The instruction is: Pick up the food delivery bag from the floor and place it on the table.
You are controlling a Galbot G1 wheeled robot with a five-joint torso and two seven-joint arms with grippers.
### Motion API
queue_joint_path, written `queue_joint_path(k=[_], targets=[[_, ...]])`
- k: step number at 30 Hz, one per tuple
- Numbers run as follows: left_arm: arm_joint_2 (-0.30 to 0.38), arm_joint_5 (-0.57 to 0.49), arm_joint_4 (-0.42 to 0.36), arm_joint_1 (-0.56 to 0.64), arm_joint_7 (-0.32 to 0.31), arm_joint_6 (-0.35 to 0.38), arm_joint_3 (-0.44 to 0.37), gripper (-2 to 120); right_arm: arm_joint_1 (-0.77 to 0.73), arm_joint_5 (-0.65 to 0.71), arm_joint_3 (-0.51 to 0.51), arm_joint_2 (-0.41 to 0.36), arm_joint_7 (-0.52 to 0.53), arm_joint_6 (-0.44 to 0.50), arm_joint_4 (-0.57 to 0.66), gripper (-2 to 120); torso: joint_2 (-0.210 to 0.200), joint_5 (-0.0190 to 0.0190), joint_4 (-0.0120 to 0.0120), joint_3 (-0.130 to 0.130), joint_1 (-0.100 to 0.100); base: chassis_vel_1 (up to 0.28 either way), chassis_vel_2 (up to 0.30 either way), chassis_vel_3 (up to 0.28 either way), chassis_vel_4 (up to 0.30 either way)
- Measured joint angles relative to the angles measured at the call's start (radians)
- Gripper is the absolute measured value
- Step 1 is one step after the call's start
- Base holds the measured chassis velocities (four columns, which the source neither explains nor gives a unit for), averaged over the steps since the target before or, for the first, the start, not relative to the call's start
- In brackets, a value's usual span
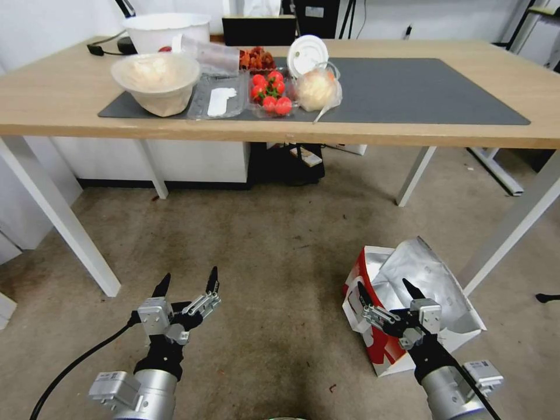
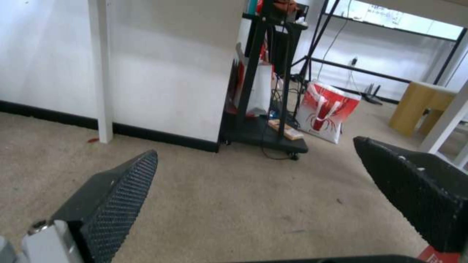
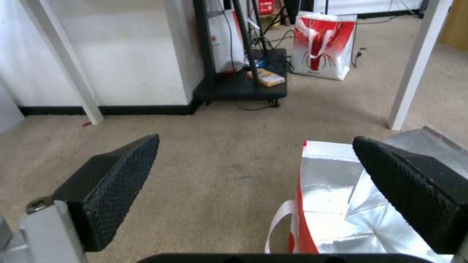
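Bag (image 1: 402, 291) sits just past the right gripper (image 1: 389, 287) at twelve o'clock, jaws wide, nearer than the equally wide left gripper (image 1: 188, 278).

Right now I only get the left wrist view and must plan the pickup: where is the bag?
Observer: On the floor, by the right leg of the table, just ahead of the right gripper.
Operator: Is that gripper holding it?
Observer: No, it is open, poised over the near rim of the bag.
Operator: Is the bag closed?
Observer: No, its top gapes, with the foil lining showing.
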Motion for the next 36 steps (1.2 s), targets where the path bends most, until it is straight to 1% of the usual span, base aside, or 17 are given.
queue_joint_path(k=[3, 4, 6, 8, 10, 11, 17, 23, 25, 27, 31, 32, 33, 34, 35, 36], targets=[[0.001, -0.003, 0.001, -0.003, 0.001, 0.000, 0.000, 100, 0.000, -0.002, 0.000, 0.002, 0.000, -0.001, 0.002, 100, -0.017, 0.0000, 0.0000, -0.016, -0.001, 0.000, 0.000, 0.000, 0.000], [0.001, -0.003, 0.001, -0.003, 0.001, 0.000, 0.000, 100, 0.000, -0.002, 0.000, 0.002, 0.000, -0.001, 0.002, 100, -0.017, 0.0000, 0.0000, -0.016, -0.001, 0.000, 0.000, 0.000, 0.000], [0.002, -0.006, 0.002, -0.004, 0.001, 0.001, 0.000, 100, 0.000, -0.004, 0.000, 0.002, 0.000, -0.001, 0.003, 100, -0.028, 0.0000, 0.0000, -0.026, -0.002, 0.000, 0.000, 0.000, 0.000], [0.002, -0.007, 0.002, -0.004, 0.001, 0.001, 0.000, 100, -0.001, -0.004, 0.000, 0.002, 0.000, -0.001, 0.003, 100, -0.030, 0.0000, 0.0000, -0.028, -0.002, 0.000, 0.000, 0.000, 0.000], [0.003, -0.009, 0.002, -0.004, 0.002, 0.002, 0.000, 100, -0.001, -0.006, 0.000, 0.002, 0.000, -0.001, 0.004, 100, -0.043, 0.0000, 0.0000, -0.041, -0.002, 0.000, 0.000, 0.000, 0.000], [0.003, -0.010, 0.002, -0.003, 0.002, 0.002, -0.001, 100, -0.002, -0.006, 0.000, 0.002, 0.000, -0.001, 0.005, 100, -0.048, 0.0000, 0.0000, -0.043, -0.003, 0.000, 0.000, 0.000, 0.000], [0.006, -0.011, 0.001, -0.003, 0.002, 0.002, -0.001, 100, -0.004, -0.007, 0.000, 0.004, 0.000, -0.002, 0.007, 100, -0.059, 0.0000, -0.0001, -0.043, -0.006, 0.000, 0.000, 0.000, 0.000], [0.006, -0.011, 0.001, -0.002, 0.001, 0.000, 0.000, 100, -0.007, -0.008, 0.000, 0.005, 0.001, -0.002, 0.009, 100, -0.059, 0.0000, 0.0000, -0.043, -0.006, 0.000, 0.000, 0.000, 0.000], [0.004, -0.010, 0.007, -0.003, 0.000, -0.021, 0.003, 100, -0.008, -0.008, 0.000, 0.002, 0.001, -0.002, 0.011, 100, -0.058, 0.0000, -0.0001, -0.043, -0.006, 0.000, 0.000, 0.000, 0.000], [0.004, -0.008, 0.009, -0.003, 0.001, -0.027, 0.004, 100, -0.008, -0.009, 0.000, -0.001, 0.001, -0.002, 0.013, 100, -0.058, -0.0001, 0.0000, -0.043, -0.006, 0.000, 0.000, 0.000, 0.000], [0.005, 0.005, 0.016, -0.006, 0.012, -0.041, 0.002, 100, -0.009, -0.012, 0.008, -0.031, 0.001, 0.003, 0.028, 100, -0.056, 0.0001, 0.0000, -0.043, -0.006, 0.000, 0.000, 0.000, 0.000], [0.006, 0.010, 0.017, -0.007, 0.020, -0.045, -0.002, 100, 0.000, -0.003, 0.030, -0.068, -0.003, 0.010, 0.040, 100, -0.055, 0.0000, -0.0004, -0.043, -0.006, 0.000, 0.000, 0.000, 0.000], [0.006, 0.012, 0.015, -0.007, 0.024, -0.046, -0.003, 100, 0.013, 0.013, 0.055, -0.095, -0.006, 0.012, 0.042, 100, -0.055, 0.0000, -0.0001, -0.043, -0.006, 0.000, 0.000, 0.000, 0.000], [0.006, 0.014, 0.006, -0.005, 0.030, -0.048, -0.003, 100, 0.038, 0.052, 0.105, -0.145, -0.017, 0.010, 0.039, 100, -0.054, 0.0005, -0.0001, -0.043, -0.006, 0.000, 0.000, 0.000, 0.000], [0.006, 0.014, 0.006, -0.005, 0.030, -0.048, -0.003, 100, 0.038, 0.052, 0.105, -0.145, -0.017, 0.010, 0.039, 100, -0.054, 0.0005, -0.0001, -0.043, -0.006, 0.000, 0.000, 0.000, 0.000], [0.009, 0.016, -0.004, -0.006, 0.032, -0.048, -0.002, 100, 0.064, 0.101, 0.186, -0.217, -0.028, 0.002, 0.014, 100, -0.054, 0.0004, 0.0004, -0.043, -0.006, 0.000, 0.000, 0.000, 0.000]])
